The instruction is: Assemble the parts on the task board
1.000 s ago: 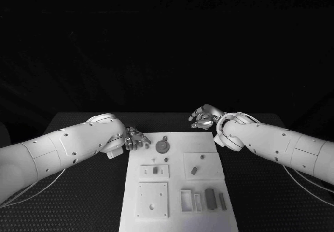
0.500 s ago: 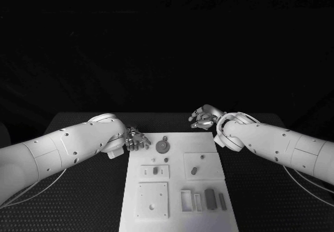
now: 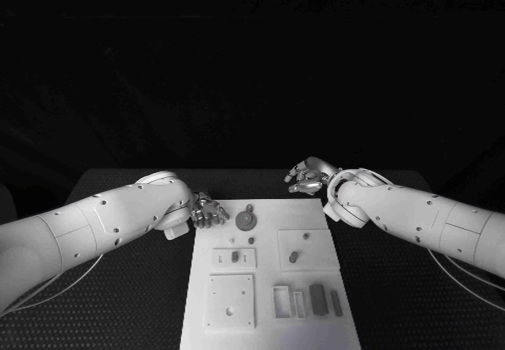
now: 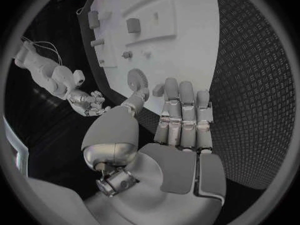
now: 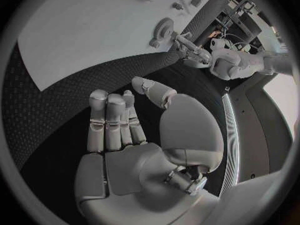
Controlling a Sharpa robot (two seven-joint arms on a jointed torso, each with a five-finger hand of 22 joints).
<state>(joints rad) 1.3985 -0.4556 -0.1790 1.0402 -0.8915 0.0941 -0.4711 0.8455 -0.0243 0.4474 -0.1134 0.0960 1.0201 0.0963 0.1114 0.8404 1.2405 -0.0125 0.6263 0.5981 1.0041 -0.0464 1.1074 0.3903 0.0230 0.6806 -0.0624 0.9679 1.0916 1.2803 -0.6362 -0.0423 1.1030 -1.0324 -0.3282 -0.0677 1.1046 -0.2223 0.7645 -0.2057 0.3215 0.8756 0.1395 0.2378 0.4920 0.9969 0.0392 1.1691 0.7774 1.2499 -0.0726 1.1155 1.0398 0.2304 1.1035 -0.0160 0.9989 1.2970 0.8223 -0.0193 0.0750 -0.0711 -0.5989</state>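
The white task board lies lengthwise in the middle of the table. A toothed gear lies at its far end, also seen as the gear in the left wrist view and the gear in the right wrist view. My left hand hovers at the board's far left corner, just left of the gear, fingers stretched out and holding nothing. My right hand hangs beyond the board's far right corner, fingers loosely spread, also empty.
Nearer on the board are two small pegs, a slotted block, a raised plate with an oval piece, a square plate and several upright bars. Black textured table flanks both sides.
The left arm has shifted very slightly; both hands stay about where they were, and nothing on the board has moved.
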